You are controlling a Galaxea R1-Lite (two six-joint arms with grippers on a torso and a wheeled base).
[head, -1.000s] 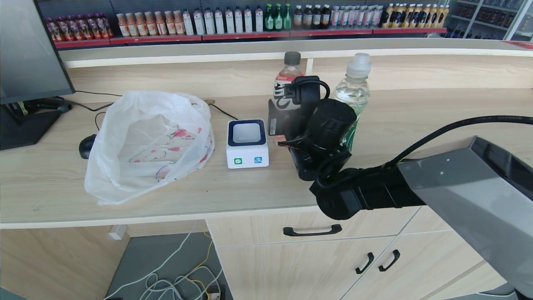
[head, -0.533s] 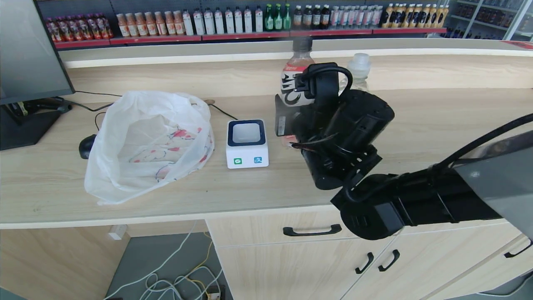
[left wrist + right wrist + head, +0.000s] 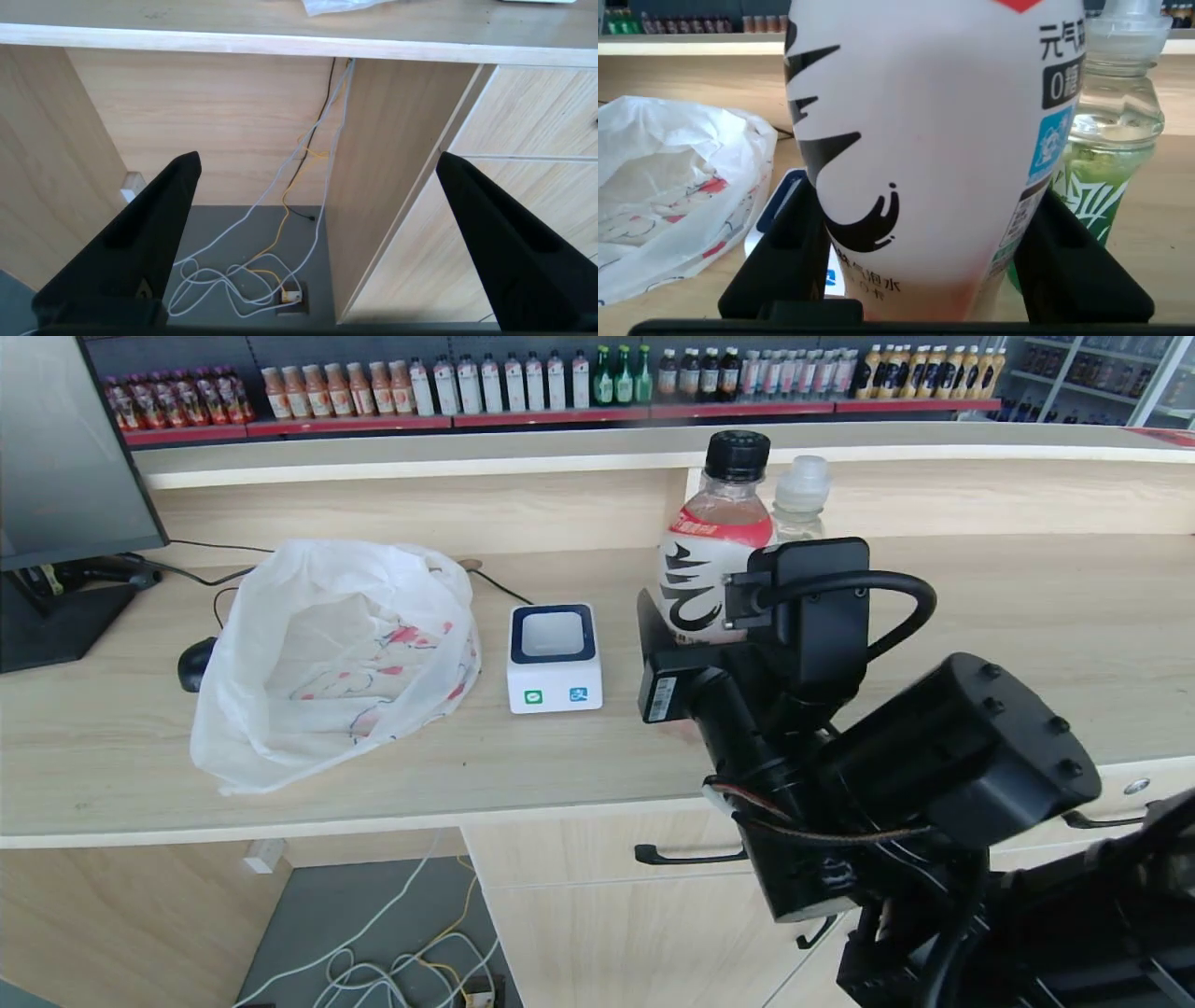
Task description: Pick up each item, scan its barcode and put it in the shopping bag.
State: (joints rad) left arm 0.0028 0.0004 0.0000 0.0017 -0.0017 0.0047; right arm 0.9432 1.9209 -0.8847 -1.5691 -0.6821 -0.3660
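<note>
A drink bottle point(image 3: 714, 569) with a white label, black brush marks and a black cap hangs upright above the counter, my right gripper point(image 3: 709, 639) shut on its lower body. In the right wrist view the bottle point(image 3: 924, 140) sits between the two black fingers of the right gripper point(image 3: 929, 271). Behind it stands a clear bottle with a green label point(image 3: 801, 499) point(image 3: 1116, 159). The white barcode scanner point(image 3: 555, 658) rests left of the held bottle, and the open white shopping bag point(image 3: 336, 653) point(image 3: 663, 196) lies left of the scanner. My left gripper point(image 3: 318, 252) hangs open in front of the counter's edge.
The wooden counter point(image 3: 467, 756) has a raised ledge behind. A monitor point(image 3: 65, 448) and a mouse point(image 3: 194, 663) occupy the far left. Drawers with black handles point(image 3: 700, 852) sit under the counter, and loose cables point(image 3: 262, 271) lie on the floor.
My right gripper has lifted the white-label bottle off the counter and drawn it back toward me and rightward. The green-label bottle stays where it stood.
</note>
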